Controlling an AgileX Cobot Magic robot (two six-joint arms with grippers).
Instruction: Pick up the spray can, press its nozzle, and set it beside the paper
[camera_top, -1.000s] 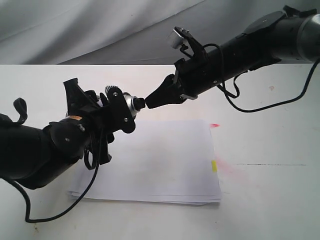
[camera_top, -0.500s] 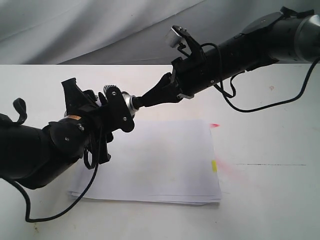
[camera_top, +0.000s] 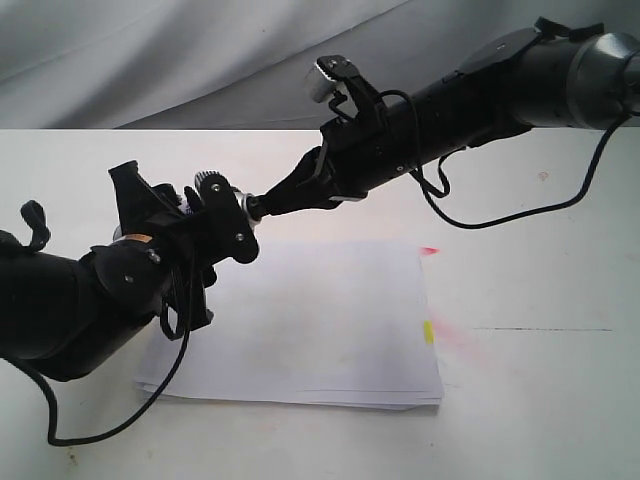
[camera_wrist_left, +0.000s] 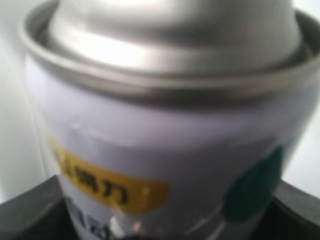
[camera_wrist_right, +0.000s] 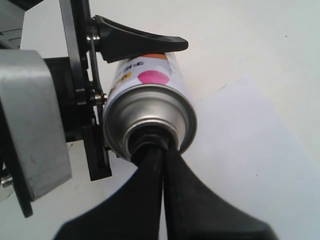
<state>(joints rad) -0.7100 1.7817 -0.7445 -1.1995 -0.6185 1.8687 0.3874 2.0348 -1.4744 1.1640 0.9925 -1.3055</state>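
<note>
The spray can (camera_top: 243, 207) hangs nearly level above the far left corner of the paper (camera_top: 330, 320), with my left gripper (camera_top: 215, 218) shut on its body. In the left wrist view the white label and silver dome (camera_wrist_left: 165, 100) fill the picture, with a black finger (camera_wrist_left: 30, 210) at the side. My right gripper (camera_top: 268, 203) is shut, and its joined tips (camera_wrist_right: 162, 145) push straight onto the black nozzle (camera_wrist_right: 144, 134), which they mostly hide. The silver shoulder of the can (camera_wrist_right: 150, 107) faces the right wrist camera, and a left finger (camera_wrist_right: 135, 42) lies over the can.
The white table (camera_top: 540, 300) runs out to the right of the paper, which carries pink and yellow marks (camera_top: 428, 332) on that edge. A grey cloth backdrop (camera_top: 150, 60) hangs behind. Black cables trail from both arms.
Both grippers have shifted left together. The right gripper's closed tips have pushed further onto the nozzle, and the left gripper with the can has moved back to the left.
</note>
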